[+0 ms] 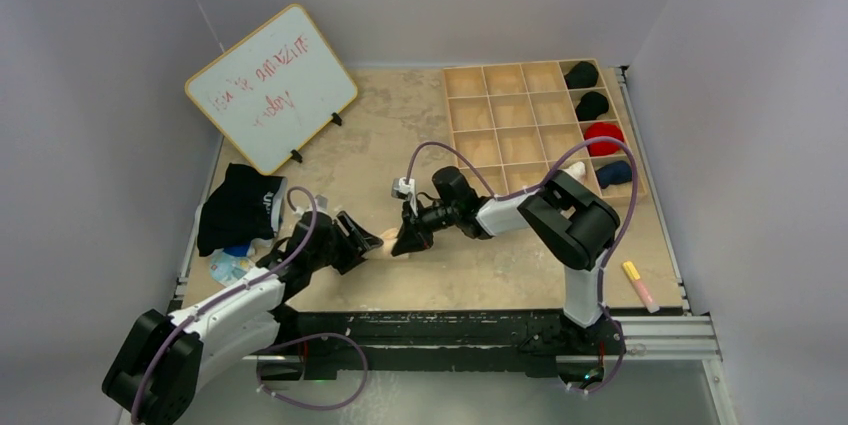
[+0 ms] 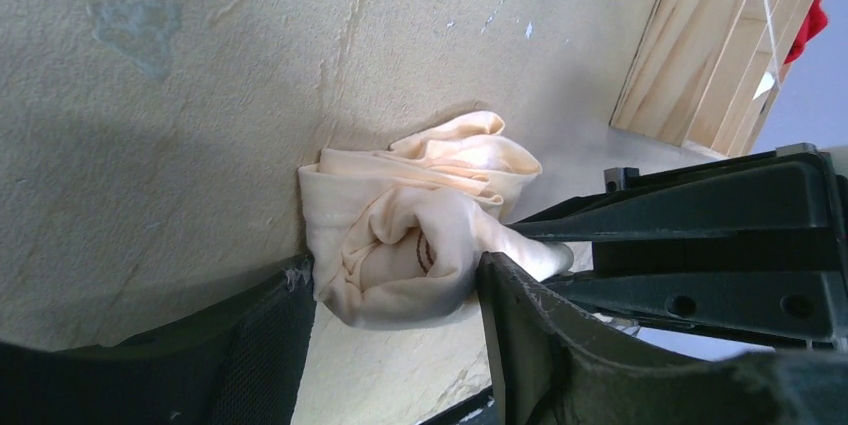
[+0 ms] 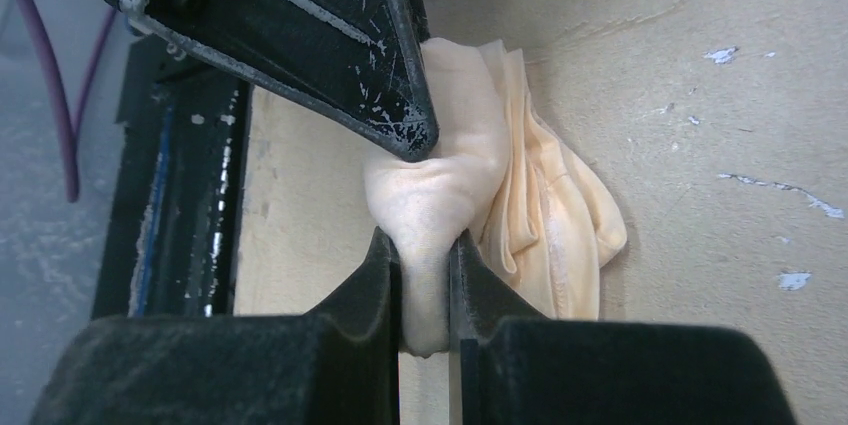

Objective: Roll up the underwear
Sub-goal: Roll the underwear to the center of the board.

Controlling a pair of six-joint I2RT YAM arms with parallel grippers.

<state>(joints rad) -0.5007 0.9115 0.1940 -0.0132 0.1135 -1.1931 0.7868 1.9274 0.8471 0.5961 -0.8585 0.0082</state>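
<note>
Cream underwear [image 2: 410,235], half-bundled, sits between both grippers on the arms' side of the wooden compartment tray [image 1: 446,125].
Nearest, the right gripper [image 3: 425,255] has its jaws drawn narrow on a twisted tail of the fabric, which squeezes flat between the pads. The left gripper [image 2: 395,280] stands with jaws spread, one on each side of the roll's end, touching the cloth but not visibly squeezing it. The bundle lies on the tabletop off the tray's near left corner, apart from it. I judge the cloth light, thin and limp: it should sag, unwind when let go and slip from a loose pinch, with nothing breakable. The best hold looks to be across the thick rolled body, not the loose outer folds. Farther off, the tray's right-hand cells hold rolled garments [image 1: 603,135], dark and red.
</note>
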